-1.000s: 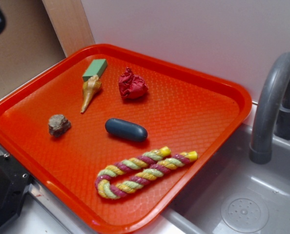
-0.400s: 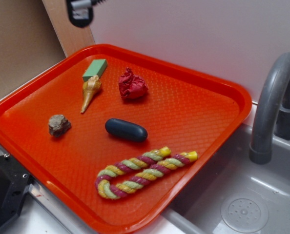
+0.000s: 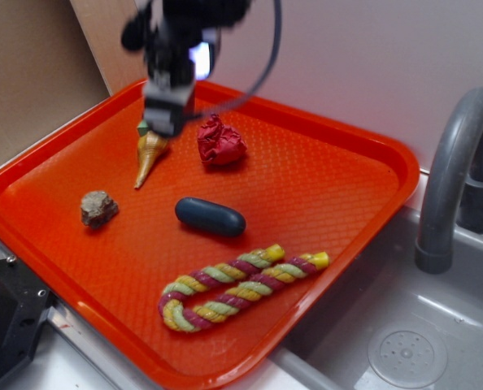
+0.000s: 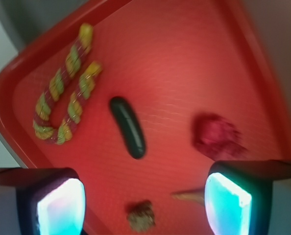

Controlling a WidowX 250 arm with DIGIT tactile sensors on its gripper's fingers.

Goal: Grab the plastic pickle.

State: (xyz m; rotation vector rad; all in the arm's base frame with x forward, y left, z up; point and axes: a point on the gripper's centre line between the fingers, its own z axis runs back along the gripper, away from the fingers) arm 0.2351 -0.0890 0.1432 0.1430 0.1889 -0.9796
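The plastic pickle [image 3: 210, 217] is a dark blue-grey capsule lying flat near the middle of the orange tray [image 3: 323, 175]. In the wrist view the pickle [image 4: 128, 127] lies ahead of the jaws, slanted. My gripper [image 3: 167, 114] hangs blurred over the tray's back left, above the seashell, well away from the pickle. In the wrist view the gripper [image 4: 144, 201] stands open, its two glowing pads wide apart with nothing between them.
On the tray lie a tan seashell [image 3: 150, 152], a crumpled red lump [image 3: 220, 141], a small rock [image 3: 98, 208] and a twisted rope [image 3: 237, 283]. A grey faucet [image 3: 455, 175] and sink [image 3: 404, 341] stand to the right. A wall runs behind.
The arm has swept in from the upper left and dropped over the tray's back left corner, now covering the green block. Nothing on the tray has moved.
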